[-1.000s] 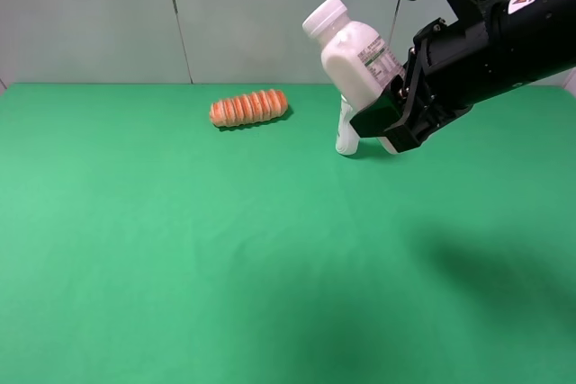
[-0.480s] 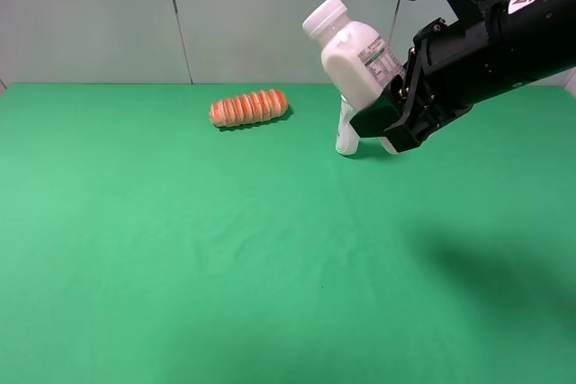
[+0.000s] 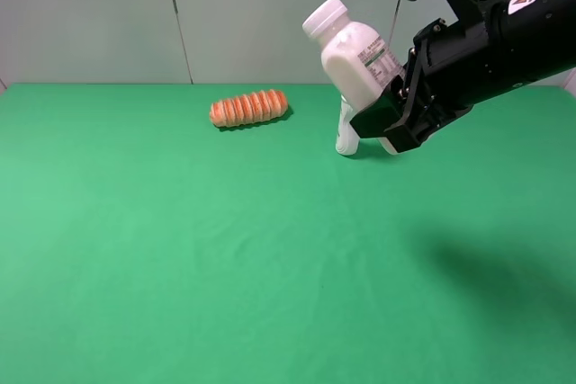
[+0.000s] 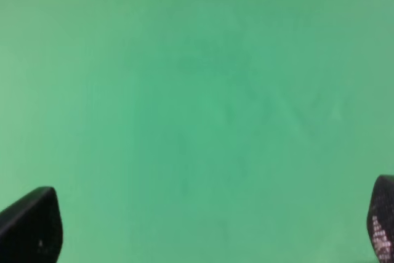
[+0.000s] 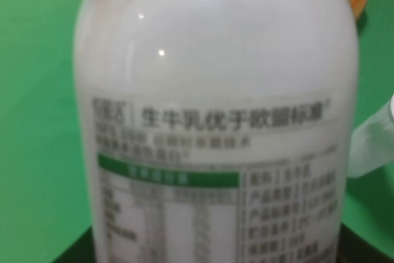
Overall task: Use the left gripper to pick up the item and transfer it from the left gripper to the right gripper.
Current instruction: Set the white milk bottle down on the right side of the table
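Moved: the left gripper since a second ago.
Right gripper [image 3: 389, 107]: clamped on the bottle [image 3: 358, 58], held tilted above the table [image 3: 180, 267].
Left gripper [image 4: 206, 220]: fingers spread wide, holding nothing.

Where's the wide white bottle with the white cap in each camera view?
Exterior high: the wide white plastic bottle with a white screw cap is upper right of centre, tilted, clamped in the right gripper.
Left wrist: not in it.
Right wrist: the bottle fills most of the picture, label facing the camera.
Shared landmark: the green cloth, in all three views.
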Action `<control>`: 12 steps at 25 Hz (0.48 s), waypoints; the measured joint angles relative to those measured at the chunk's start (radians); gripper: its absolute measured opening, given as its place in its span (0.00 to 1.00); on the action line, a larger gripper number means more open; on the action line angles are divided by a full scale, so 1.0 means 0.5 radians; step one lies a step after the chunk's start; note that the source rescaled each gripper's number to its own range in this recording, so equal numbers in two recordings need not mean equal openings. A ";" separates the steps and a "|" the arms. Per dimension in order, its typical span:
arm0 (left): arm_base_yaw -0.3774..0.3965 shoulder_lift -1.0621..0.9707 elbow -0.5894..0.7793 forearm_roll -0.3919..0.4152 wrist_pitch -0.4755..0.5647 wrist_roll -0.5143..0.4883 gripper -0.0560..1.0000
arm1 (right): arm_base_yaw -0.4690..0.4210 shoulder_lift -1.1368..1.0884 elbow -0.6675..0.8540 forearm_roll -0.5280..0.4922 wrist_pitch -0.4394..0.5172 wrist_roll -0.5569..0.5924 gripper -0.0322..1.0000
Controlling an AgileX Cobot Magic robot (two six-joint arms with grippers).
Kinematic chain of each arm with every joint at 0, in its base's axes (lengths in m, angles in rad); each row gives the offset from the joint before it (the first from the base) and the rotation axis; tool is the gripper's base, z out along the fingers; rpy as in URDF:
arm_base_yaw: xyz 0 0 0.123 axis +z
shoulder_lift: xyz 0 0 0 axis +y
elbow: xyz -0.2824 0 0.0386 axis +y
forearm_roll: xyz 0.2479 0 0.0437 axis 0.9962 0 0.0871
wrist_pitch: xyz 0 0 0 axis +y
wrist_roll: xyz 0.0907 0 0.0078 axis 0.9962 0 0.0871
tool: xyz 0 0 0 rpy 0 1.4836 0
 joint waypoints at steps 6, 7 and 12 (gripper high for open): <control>0.000 -0.469 0.384 0.007 -0.002 -0.053 1.00 | 0.000 0.000 0.000 0.000 0.000 0.010 0.05; 0.000 -0.525 0.424 0.007 -0.002 -0.055 1.00 | 0.000 0.000 0.000 0.000 0.000 0.015 0.05; 0.000 -0.676 0.572 0.009 -0.032 -0.060 1.00 | 0.000 0.000 0.000 0.000 0.002 0.074 0.05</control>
